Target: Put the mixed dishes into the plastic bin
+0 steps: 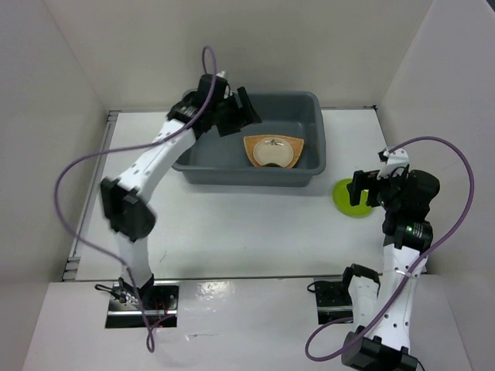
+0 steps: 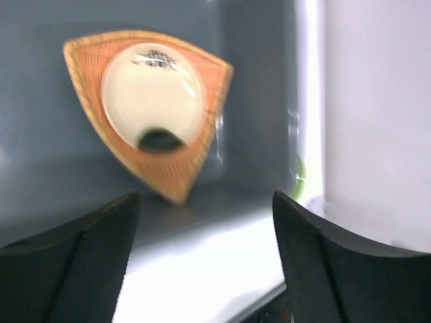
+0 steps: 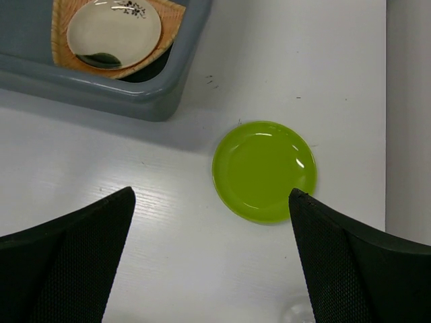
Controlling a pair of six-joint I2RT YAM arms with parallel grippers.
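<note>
Left claw: over the inside of the bin, fingers spread wide, nothing between them; it holds nothing.
Right claw: hangs above the table, fingers at full spread, empty.
Bin: grey tub at the far middle of the table, open side up.
Orange plate: flat on the floor of the bin, toward its right end.
Saucer: rests on top of the orange plate, inside the bin.
Green plate: flat on the table, outside the bin, just beside its near right corner and not touching it.
Clear cup: not identified; a faint glassy edge at the bottom of the right wrist view is too little to tell.
Progress (judgement): two dishes are in, and the green plate is next.
Nearer arm: the right one; the left claw is well apart from the plate, across the bin.
Key relation: the green plate lies below the right claw and between its two fingers, offset toward the right-hand finger in the wrist view.
Long axis: none, because the plate is round; any rim point serves.
Next move (judgement): descend, take the rim edge-on, then carry up and left to the bin.
Risk (judgement): the low, flat rim may slip from the fingers.
</note>
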